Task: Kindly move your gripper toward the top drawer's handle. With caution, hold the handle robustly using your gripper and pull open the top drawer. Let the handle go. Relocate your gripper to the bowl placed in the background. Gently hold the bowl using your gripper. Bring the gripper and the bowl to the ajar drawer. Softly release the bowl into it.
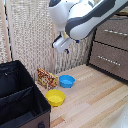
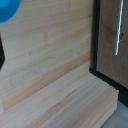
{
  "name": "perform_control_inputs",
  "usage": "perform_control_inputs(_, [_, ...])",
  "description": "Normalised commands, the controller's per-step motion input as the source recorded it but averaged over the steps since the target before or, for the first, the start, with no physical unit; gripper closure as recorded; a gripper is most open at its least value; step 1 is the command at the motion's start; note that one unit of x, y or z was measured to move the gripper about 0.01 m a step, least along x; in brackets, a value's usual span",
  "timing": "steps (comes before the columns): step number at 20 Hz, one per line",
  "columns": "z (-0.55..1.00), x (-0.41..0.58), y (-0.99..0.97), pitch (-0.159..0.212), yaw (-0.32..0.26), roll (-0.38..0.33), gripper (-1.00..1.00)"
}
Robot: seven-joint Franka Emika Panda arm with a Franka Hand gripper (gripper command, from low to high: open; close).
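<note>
gripper [image 1: 66, 49] high over the floor, nothing in it; jaw state cannot be told from either view. bowl [image 1: 67, 81] on the wood floor [image 1: 95, 100], below the gripper at about 6 o'clock, well apart. yellow bowl [image 1: 55, 97] just beside it at 7 o'clock. top drawer [image 1: 114, 34] shut, at 3 o'clock; handle [image 1: 116, 33] untouched. wrist view: handle [image 2: 119, 30], bowl edge [image 2: 7, 9].

bowl [image 1: 67, 81]: we see it bright blue, round, shallow, upright on the wooden floor | top drawer [image 1: 114, 33]: grey-brown front, appears closed though partly hidden | handle [image 1: 115, 33]: slim silver horizontal bar | hand [image 1: 66, 50]: hangs above the bowl, untouching
</note>
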Motion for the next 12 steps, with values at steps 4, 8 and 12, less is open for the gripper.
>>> perform_control_inputs(4, [-0.09,0.0,-0.11,-0.049,0.193,-0.335,-1.0])
perform_control_inputs(8, [-0.09,0.0,-0.11,-0.054,0.193,-0.335,-1.0])
perform_control_inputs(12, [-0.06,0.017,-0.08,-0.051,0.18,-0.342,-1.0])
